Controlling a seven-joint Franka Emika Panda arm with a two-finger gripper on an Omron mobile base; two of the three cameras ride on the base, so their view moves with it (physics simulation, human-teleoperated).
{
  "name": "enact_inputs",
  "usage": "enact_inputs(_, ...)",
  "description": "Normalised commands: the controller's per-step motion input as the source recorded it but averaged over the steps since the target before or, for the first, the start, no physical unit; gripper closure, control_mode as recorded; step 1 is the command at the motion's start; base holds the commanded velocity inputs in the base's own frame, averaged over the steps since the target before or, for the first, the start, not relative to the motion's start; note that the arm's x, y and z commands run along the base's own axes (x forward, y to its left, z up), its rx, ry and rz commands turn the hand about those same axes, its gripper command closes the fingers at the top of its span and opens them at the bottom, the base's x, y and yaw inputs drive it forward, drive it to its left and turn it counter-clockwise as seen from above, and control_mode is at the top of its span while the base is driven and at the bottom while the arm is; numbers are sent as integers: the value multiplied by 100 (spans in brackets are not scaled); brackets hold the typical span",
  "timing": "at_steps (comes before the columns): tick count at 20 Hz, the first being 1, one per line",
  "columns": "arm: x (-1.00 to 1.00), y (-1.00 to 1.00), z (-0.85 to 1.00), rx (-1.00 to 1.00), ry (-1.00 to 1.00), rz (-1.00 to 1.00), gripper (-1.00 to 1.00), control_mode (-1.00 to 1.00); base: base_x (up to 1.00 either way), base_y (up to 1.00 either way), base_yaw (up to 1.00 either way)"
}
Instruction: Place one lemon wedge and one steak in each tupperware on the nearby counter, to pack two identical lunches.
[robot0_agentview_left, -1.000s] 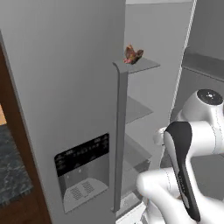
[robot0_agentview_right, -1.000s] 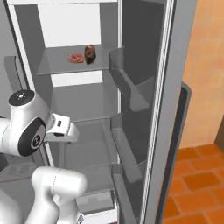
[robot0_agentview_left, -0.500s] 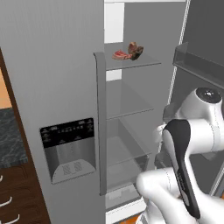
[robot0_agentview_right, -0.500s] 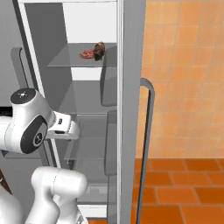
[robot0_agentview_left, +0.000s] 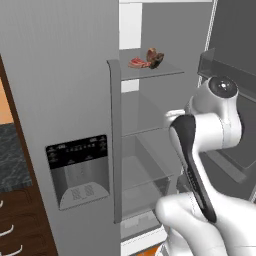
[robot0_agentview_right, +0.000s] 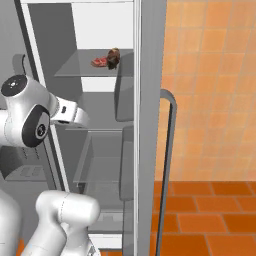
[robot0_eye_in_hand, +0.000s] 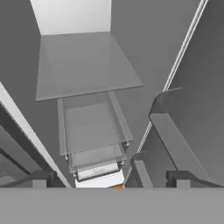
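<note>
Resting on the fridge's top shelf, steaks; hand view looks lower.

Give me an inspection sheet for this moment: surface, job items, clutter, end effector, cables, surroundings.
Surface: black grey-marbled stone-look counter at the left edge of the left base view, over dark brown wooden drawers; its visible part is bare.
Job's things: reddish-brown raw steaks lie on the upper clear glass fridge shelf; lemon wedges and tupperware: nothing seen.
Clutter: nothing seen.
End effector: open, dark fingertips apart, pointing down into the fridge at the lower clear shelves, holding nothing.
Cables: nothing seen.
Surroundings: grey fridge, right door open; ice dispenser panel on the left door; orange tiled wall.
</note>
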Motion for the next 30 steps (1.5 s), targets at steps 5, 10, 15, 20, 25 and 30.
enact_inputs(5,59,1,47,0,-29,-14,-100,-100,0,0,0)
enact_inputs(10,57,-39,10,2,-25,0,-100,-100,0,0,0)
enact_inputs(15,46,-6,46,2,-5,0,-100,-100,0,0,0)
enact_inputs(20,39,22,76,0,0,-1,-100,-100,0,0,0)
enact_inputs(25,76,0,16,0,3,0,-100,-100,0,0,0)
enact_inputs(30,74,0,0,0,8,0,-100,-100,0,0,0)
